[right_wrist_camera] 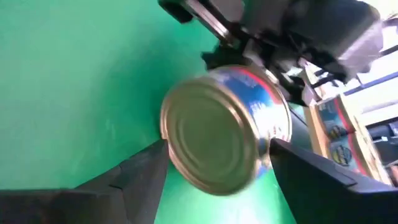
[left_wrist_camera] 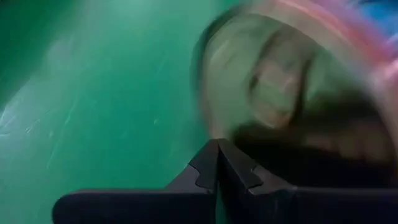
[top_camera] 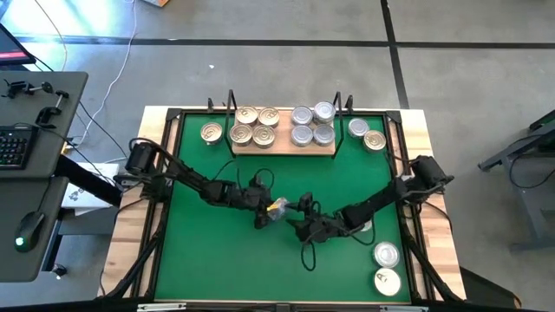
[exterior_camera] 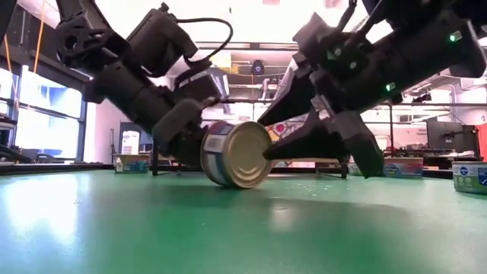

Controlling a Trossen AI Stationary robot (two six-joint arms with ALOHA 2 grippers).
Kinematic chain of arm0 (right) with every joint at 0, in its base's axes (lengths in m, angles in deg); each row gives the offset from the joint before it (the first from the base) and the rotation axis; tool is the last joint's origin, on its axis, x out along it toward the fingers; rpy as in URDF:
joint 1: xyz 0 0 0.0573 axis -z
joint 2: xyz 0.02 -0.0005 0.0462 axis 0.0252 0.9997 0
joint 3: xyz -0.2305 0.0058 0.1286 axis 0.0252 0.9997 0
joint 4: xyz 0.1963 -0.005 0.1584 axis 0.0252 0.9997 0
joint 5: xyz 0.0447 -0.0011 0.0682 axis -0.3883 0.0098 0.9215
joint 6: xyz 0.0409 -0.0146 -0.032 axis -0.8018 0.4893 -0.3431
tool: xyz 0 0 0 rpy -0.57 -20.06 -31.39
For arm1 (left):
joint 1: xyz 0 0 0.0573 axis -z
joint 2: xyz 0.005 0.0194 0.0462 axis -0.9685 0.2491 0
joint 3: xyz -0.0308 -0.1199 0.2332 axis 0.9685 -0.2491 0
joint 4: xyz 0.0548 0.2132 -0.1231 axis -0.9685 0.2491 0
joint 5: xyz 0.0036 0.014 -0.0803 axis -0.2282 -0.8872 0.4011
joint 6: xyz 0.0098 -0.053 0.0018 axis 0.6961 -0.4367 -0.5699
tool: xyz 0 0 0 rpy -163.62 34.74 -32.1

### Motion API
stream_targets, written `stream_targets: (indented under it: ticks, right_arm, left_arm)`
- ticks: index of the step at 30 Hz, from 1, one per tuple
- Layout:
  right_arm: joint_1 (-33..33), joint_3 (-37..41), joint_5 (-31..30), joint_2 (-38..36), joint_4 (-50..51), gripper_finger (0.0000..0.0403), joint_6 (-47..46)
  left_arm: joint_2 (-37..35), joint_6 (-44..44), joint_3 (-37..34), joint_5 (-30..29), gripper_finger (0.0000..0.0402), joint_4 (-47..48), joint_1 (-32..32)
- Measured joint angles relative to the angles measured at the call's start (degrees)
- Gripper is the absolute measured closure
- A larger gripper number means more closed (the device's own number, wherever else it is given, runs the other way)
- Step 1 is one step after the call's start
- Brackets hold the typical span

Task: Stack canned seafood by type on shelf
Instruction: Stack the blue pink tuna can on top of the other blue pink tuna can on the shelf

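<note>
One can of the canned seafood (exterior_camera: 236, 154) stands tipped on its rim at the middle of the green mat (top_camera: 217, 260). Its gold end faces the near edge and its wall carries a blue label. My left gripper (left_wrist_camera: 217, 155), shut, is behind the can on its far-left side (top_camera: 260, 211). My right gripper (right_wrist_camera: 217, 155) is open, with one finger on either side of the can. The shelf (top_camera: 282, 149) at the far edge carries several gold-lidded tins (top_camera: 253, 126) on its left and several silver-lidded tins (top_camera: 312, 124) on its right. My left gripper's shut fingertips (left_wrist_camera: 217, 149) lie against the can's far end (left_wrist_camera: 273, 81), near that end's lower edge. They slant down from the table's left. The can leans on its rim (exterior_camera: 237, 185) on the mat. My right gripper's fingers (right_wrist_camera: 146, 165) stand close beside the can's wall (right_wrist_camera: 267, 118); whether they touch it I cannot tell.
Loose tins lie on the mat: one left of the shelf (top_camera: 211, 132), two right of it (top_camera: 366, 134), and two near the front right corner (top_camera: 387, 267). The shelf's black wire uprights (top_camera: 231, 100) stand at both ends. A desk with a keyboard (top_camera: 13, 146) stands left of the table.
</note>
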Motion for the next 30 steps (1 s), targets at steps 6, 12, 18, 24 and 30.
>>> stream_targets:
  ticks: [6, 12, 18, 24, 30]
  right_arm:
    - [2.1, 0.0, 2.0, 0.0, -0.5, 0.0128, -0.7]
    - [0.4, 0.0, 0.4, -0.9, -2.1, 0.0128, -1.3]
    - [-1.3, 0.0, 0.7, -4.4, -2.1, 0.0128, -1.9]
    - [3.8, -0.1, 9.5, -6.5, 2.1, 0.0128, -7.4]
    - [12.7, -0.1, 25.6, -8.4, 9.7, 0.0109, -14.1]
  left_arm:
    - [0.8, -0.2, 0.3, -0.7, 0.0401, -0.7, -0.1]
    - [-1.4, -0.2, 0.3, -2.6, 0.0401, 4.8, 0.0]
    - [-6.9, 0.0, 0.4, -8.9, 0.0401, 15.1, 0.0]
    - [-13.8, 1.2, 0.4, -10.4, 0.0401, 21.8, 0.6]
    - [-18.8, -0.4, 0.4, -12.2, 0.0401, 24.9, 4.8]
